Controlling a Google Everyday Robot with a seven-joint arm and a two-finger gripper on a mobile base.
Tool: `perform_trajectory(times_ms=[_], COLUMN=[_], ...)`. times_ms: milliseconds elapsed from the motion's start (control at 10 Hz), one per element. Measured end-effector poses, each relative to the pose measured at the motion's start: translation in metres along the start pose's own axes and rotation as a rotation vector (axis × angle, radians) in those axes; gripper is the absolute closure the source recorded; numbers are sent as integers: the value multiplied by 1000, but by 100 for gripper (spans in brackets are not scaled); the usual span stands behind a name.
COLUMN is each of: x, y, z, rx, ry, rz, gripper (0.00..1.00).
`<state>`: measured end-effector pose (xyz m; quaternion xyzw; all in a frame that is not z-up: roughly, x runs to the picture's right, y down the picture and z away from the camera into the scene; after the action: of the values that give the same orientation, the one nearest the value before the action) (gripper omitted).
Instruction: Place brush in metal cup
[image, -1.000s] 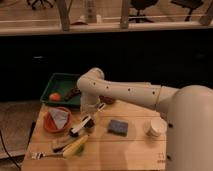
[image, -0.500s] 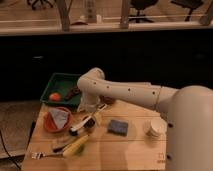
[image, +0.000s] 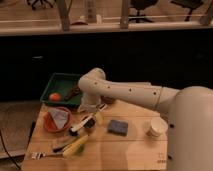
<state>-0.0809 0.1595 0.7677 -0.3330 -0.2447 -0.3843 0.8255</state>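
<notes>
claw (image: 96, 108) sits mid-desk (image: 135, 152) near the back edge, grip state can't tell, bare wood toward front-right corner; claw's fingers, white with dark tips, slant beside metal cup (image: 91, 123).

The cream-white end effector (image: 96, 111) at frame centre-left is showing over the pale wooden tabletop (image: 125, 150).

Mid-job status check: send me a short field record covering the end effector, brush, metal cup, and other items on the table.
end effector: low over the table's left-centre
brush: can't tell for sure where it lies
metal cup: on the table, close by the end effector
other items: blue-grey sponge, white cup, green tray
</notes>
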Motion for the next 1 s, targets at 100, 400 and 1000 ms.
perform_trajectory(times_ms=[100,400,1000], x=[0,0,0], y=[0,-2,-5], z=[0,0,-4], rx=[3,20,24], ry=[-2,-2,5], rz=[-2,-13,-28], gripper=[20,20,20])
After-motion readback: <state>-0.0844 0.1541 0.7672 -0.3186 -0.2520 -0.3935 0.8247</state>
